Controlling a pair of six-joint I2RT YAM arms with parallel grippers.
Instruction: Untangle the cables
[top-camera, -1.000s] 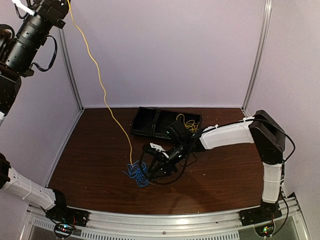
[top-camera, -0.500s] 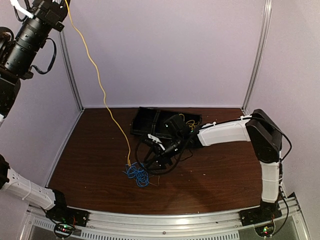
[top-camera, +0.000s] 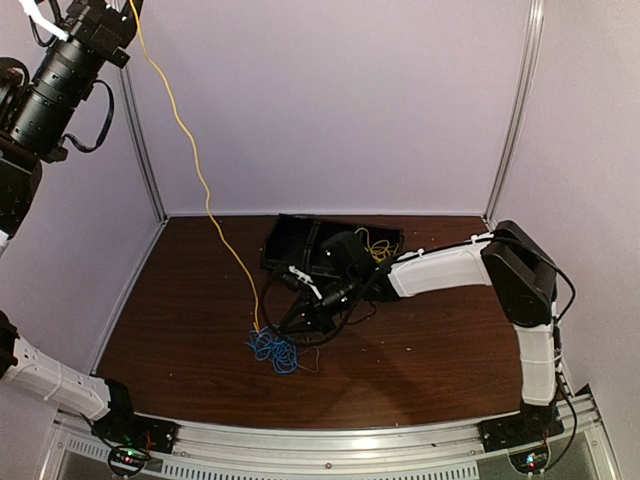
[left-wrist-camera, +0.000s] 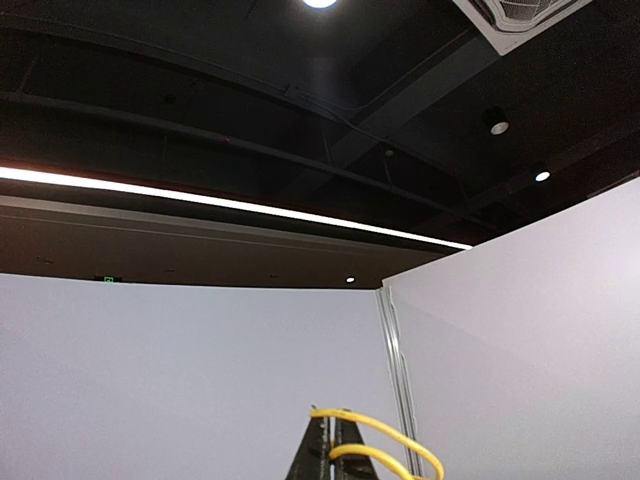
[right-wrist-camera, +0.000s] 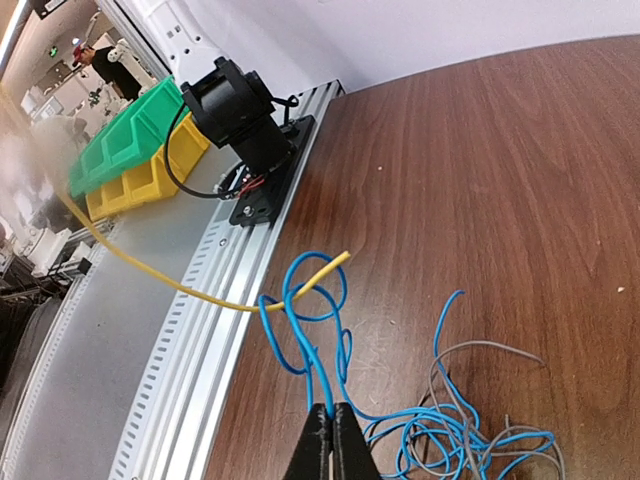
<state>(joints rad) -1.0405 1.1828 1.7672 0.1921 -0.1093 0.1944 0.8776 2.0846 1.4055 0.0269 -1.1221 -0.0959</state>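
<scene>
The left tool (left-wrist-camera: 333, 440) is high up and clenched on the yellow cable (top-camera: 205, 190). That cable hangs from it in a long line down to the blue cable (top-camera: 272, 350). The blue cable lies in a messy heap on the surface (top-camera: 430, 350), just below and in front of the right tool (top-camera: 287, 320).

The right tool is low down and clenched too. In its own camera, a blue strand runs right into its tips, so it seems to be pinching that strand. A thin grey cable (right-wrist-camera: 490, 348) is mixed into the heap to one side of it. The end of the yellow cable pokes through a blue loop just ahead of the tips.

To do this step well, I think the right tool should hold the blue strand tight and low. Then the left tool can pull the yellow end slowly out of the loop. A fast pull could drag the whole heap up.

A second ago the right tool was open. It has since moved a little away from the arm bases and snapped closed. The blue heap has stayed put.
</scene>
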